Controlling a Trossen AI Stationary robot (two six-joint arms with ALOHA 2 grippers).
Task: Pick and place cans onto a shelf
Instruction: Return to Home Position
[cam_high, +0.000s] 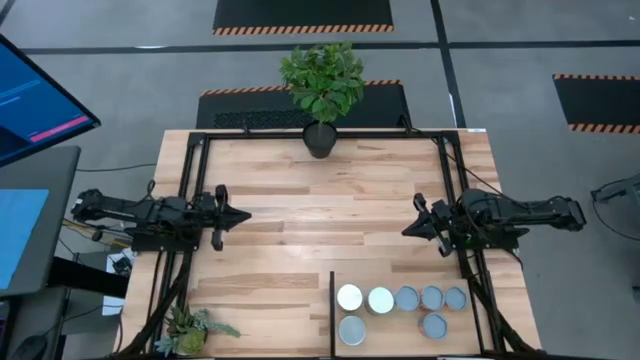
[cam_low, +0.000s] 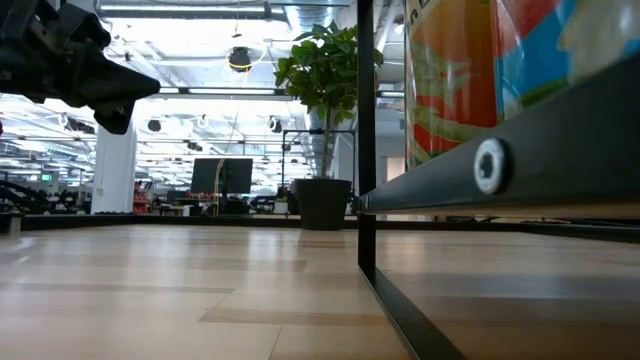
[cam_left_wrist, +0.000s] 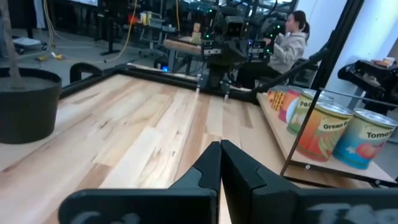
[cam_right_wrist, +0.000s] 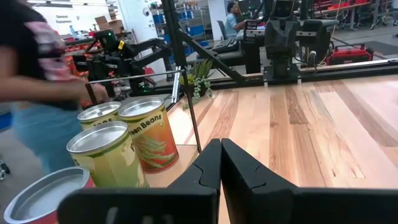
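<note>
Evidently the placing is finished: seven cans stand upright on the shelf at the near right corner of the surface. Five form a tight far row, two white tops on the left and three pale-blue ones to the right. Two more stand in a near row with a bare gap between them. Packing them close together keeps every can inside the shelf's black frame, and none remains on the open wood. The right end effector sits just beyond the shelf's far edge, near the right rim of the surface. It is empty, with its fingers pressed together, and points toward the centre. The left end effector mirrors it from the left side, also closed on nothing. Each arm is held raised along its own edge, well apart from the cans, which I judge suits a rest pose since nothing is left to carry. A black plant pot stands at the far middle.
</note>
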